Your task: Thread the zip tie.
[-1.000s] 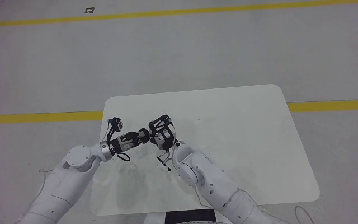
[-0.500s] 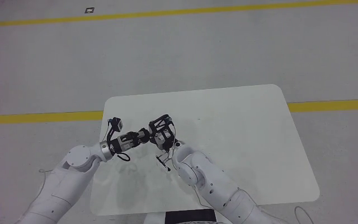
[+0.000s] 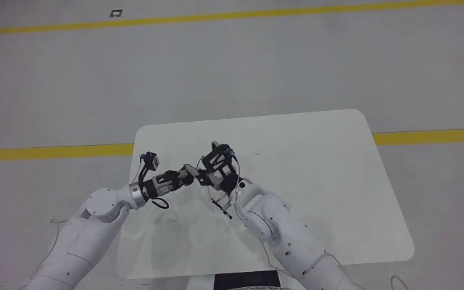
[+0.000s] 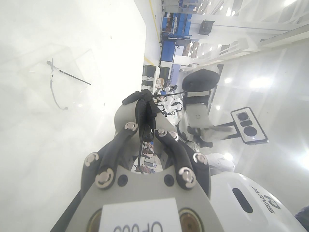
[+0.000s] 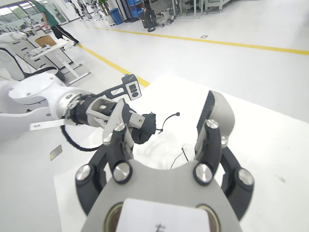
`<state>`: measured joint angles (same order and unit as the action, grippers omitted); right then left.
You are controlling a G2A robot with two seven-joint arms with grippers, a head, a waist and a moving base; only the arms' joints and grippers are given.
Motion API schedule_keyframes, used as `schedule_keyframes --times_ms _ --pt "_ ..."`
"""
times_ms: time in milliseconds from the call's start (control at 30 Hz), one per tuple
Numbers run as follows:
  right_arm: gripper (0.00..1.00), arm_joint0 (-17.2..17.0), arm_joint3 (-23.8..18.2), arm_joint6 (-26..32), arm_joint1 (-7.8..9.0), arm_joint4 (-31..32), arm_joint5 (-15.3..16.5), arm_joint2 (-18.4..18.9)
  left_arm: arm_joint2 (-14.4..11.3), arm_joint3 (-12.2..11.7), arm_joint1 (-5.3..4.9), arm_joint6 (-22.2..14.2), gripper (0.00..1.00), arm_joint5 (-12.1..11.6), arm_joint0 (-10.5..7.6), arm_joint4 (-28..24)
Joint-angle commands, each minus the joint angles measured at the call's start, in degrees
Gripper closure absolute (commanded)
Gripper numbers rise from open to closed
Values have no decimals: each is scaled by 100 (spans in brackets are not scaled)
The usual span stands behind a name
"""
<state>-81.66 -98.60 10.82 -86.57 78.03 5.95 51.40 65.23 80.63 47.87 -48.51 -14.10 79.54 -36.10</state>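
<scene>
Bright everywhere, lit from above. Big white blobs from the ceiling lamps [image 4: 259, 82] in the left wrist view. Strong glare on the table [image 4: 72, 13] there, nearly all white. Soft, even light in the top view. Bent, stretched shapes near the edges of both wrist views.

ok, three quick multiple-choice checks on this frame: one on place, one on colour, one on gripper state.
1. The raised zip tie sits:
A) in the left gripper
B) in the right gripper
C) in a person's hand

2. Its colour:
A) white
B) black
C) yellow

3. The right gripper is:
A) shut on the tie
B) shut on nothing
C) open

Answers:
1 A: the left gripper pinches one end and the tail curves free above the table.
2 B: the strap and head are black.
3 C: its fingers stand wide apart with nothing between them.
</scene>
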Motion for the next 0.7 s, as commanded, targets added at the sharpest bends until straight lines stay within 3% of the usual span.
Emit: schedule_keyframes --times_ms 0,267,433,567,667 --pt "0 -39 -121 -49 26 203 56 32 0 0 0 0 100 0 0 0" --pt "0 -39 -121 -49 26 203 56 32 -2 7 6 51 100 20 1 -31" --pt "0 25 -146 -641 148 1193 274 128 296 -190 -1 7 100 212 -81 -653" --pt "0 483 19 -894 476 1193 446 -18 642 -377 -28 -288 100 453 -153 -1300" --pt "0 960 158 -1204 809 1193 357 -486 819 -486 -32 -510 100 628 -239 -1694"
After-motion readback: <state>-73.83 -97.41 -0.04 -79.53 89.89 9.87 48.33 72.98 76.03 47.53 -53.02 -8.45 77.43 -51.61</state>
